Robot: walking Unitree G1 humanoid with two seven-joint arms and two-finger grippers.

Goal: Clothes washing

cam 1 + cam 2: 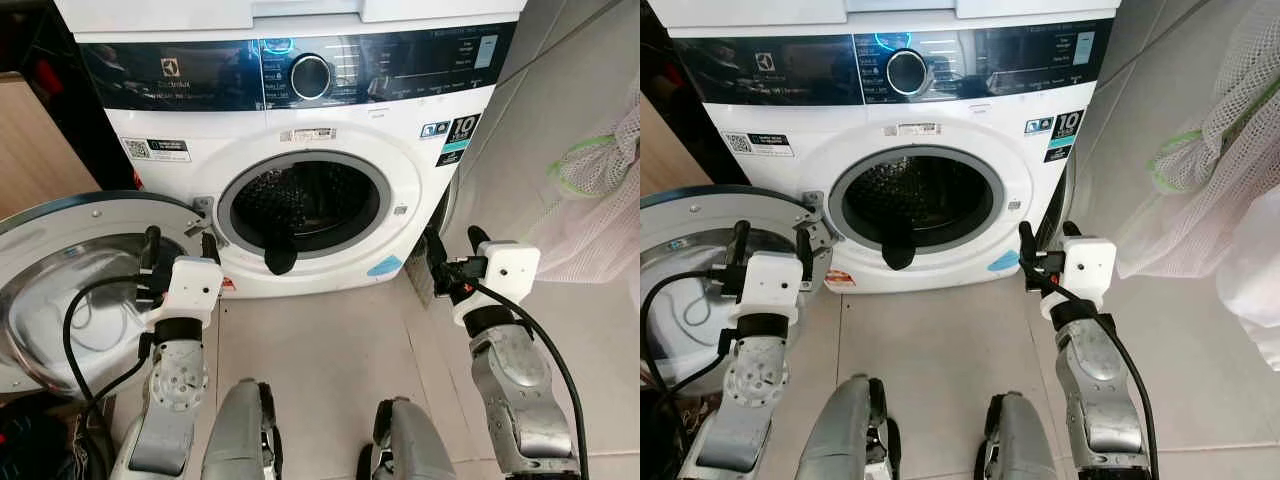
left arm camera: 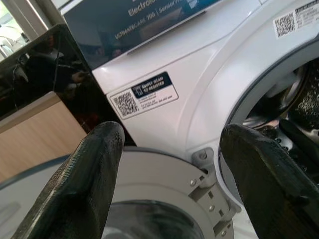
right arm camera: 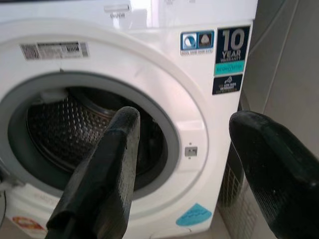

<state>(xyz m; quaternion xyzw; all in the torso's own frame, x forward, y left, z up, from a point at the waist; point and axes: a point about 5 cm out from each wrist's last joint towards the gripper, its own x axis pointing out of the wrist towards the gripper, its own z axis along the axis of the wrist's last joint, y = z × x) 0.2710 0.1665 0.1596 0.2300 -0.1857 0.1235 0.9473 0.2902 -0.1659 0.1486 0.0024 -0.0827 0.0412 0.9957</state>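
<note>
White front-load washing machine [image 1: 300, 130] stands straight ahead of the robot, dark control panel [image 1: 180, 75] across the top w/ round dial [image 1: 311, 76] near centre. Door [image 1: 85, 280] is swung fully open to the robot's left, glass facing up-ish, hinge [image 1: 203, 212] at left edge of the opening. Drum opening [image 1: 305, 205] is dark inside; perforated metal wall visible. A dark garment [image 1: 280, 255] hangs over the bottom lip of the opening, partly in, partly draped down the front of the grey seal. Can't tell what else is in the drum.

Left gripper [image 1: 178, 248] held up in front of the open door, near the hinge side, not touching it. Fingers [image 2: 84, 184] spread wide apart, nothing between them; wrist view looks past them at QR sticker [image 2: 143, 94] and door hinge.

Right gripper [image 1: 455, 252] held up at the machine's lower right corner, beside the gap btw machine and tiled wall [image 1: 560, 110]. Fingers [image 3: 107, 174] also wide apart, holding nothing; wrist view looks at drum opening and the 10-year warranty sticker [image 3: 230, 50].

White mesh laundry bag [image 1: 1210, 160] w/ green trim hangs at far right against the wall. Pale tile floor [image 1: 320, 340] btw robot and machine. Black cable [image 1: 75, 330] loops off the left arm.
</note>
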